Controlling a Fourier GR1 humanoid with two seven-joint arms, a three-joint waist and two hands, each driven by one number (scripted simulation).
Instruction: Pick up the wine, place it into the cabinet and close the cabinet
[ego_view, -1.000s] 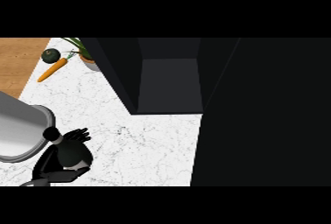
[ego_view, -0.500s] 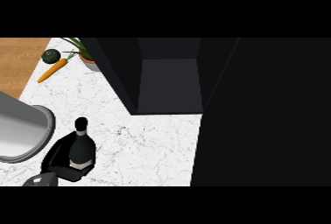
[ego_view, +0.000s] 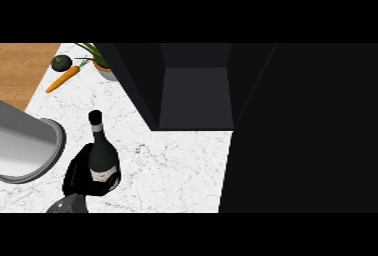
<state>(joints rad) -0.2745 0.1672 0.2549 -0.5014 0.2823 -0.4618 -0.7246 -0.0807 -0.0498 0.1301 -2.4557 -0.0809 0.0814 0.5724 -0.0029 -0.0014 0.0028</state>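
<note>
A dark wine bottle (ego_view: 102, 159) with a pale label stands roughly upright over the white marble counter (ego_view: 181, 172) at the lower left, its neck pointing to the far side. My left hand (ego_view: 73, 176) is curled round the bottle's body from the left, and its grey forearm enters from the bottom edge. The open cabinet (ego_view: 196, 95) shows a dark empty inside, up and to the right of the bottle. The cabinet's door (ego_view: 303, 130) fills the right side as a black mass. My right hand does not show.
A large grey cylinder (ego_view: 26, 145) lies at the left edge, close beside the bottle. At the far left are a carrot (ego_view: 63, 79), a dark green round vegetable (ego_view: 61, 62), a potted plant (ego_view: 104, 70) and a wooden surface (ego_view: 21, 70).
The bottle has come up out of the hand's cover and looks bigger. It and the hand have shifted slightly right and toward the cabinet.
</note>
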